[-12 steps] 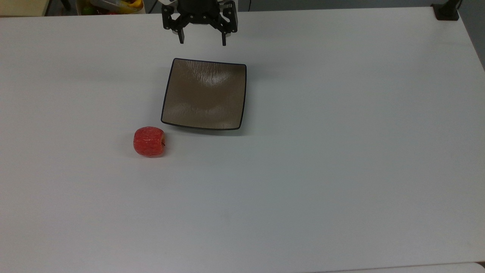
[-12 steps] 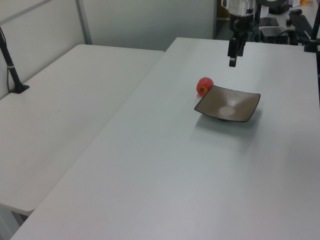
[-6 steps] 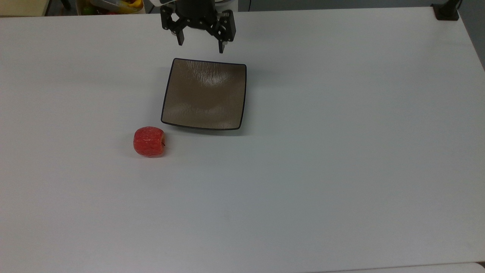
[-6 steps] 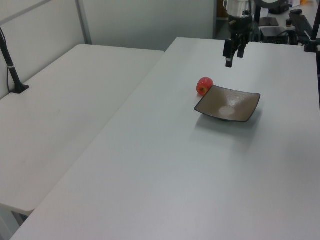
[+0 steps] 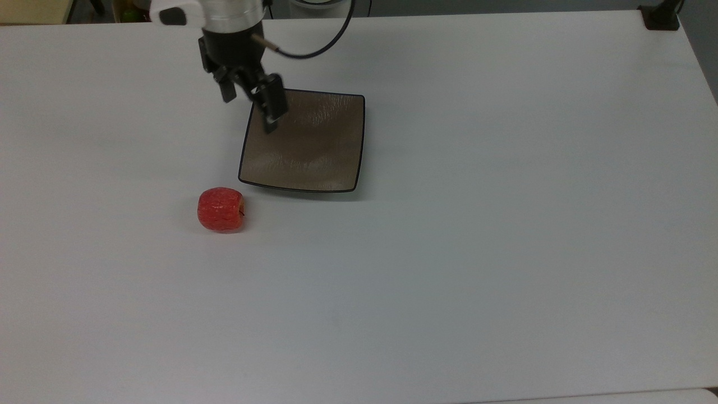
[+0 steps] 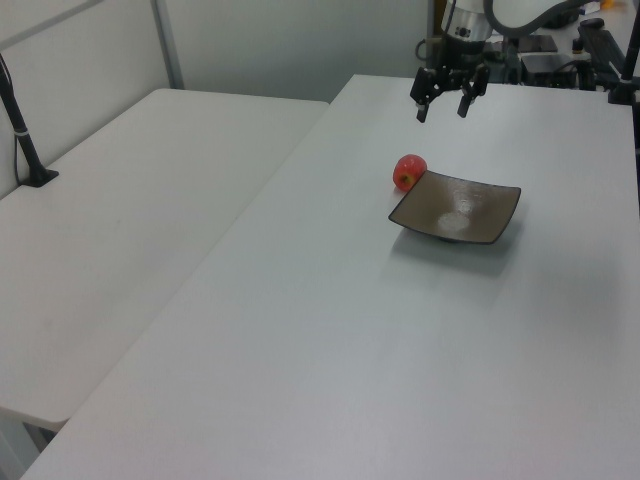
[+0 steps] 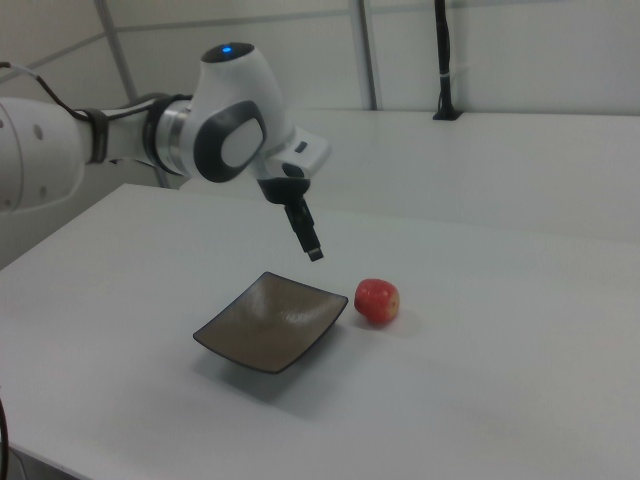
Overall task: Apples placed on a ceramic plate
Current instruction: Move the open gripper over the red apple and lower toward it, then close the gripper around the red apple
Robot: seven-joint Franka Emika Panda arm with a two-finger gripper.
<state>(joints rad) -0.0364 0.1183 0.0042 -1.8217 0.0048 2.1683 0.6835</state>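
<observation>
The small red apple (image 5: 221, 209) (image 6: 408, 171) (image 7: 377, 300) lies on the white table, just off the near-left corner of the plate in the top view. The square brown-grey plate (image 5: 314, 151) (image 6: 460, 208) (image 7: 270, 322) has a black rim and nothing on it. My gripper (image 5: 250, 115) (image 6: 442, 112) (image 7: 314, 254) hangs in the air above the plate's far-left corner as the top view shows it. It is open and holds nothing. It is well apart from the apple and higher than it.
The white table (image 5: 505, 252) stretches wide on all sides. A black clamp post (image 5: 662, 17) stands at the top view's far right corner. A bin of coloured items (image 5: 168, 7) sits beyond the far edge. A second table (image 6: 120, 220) adjoins on the left view's left.
The gripper has swung from beyond the plate's far edge to the top view's left and nearer, turning about its wrist. Apple and plate have not moved.
</observation>
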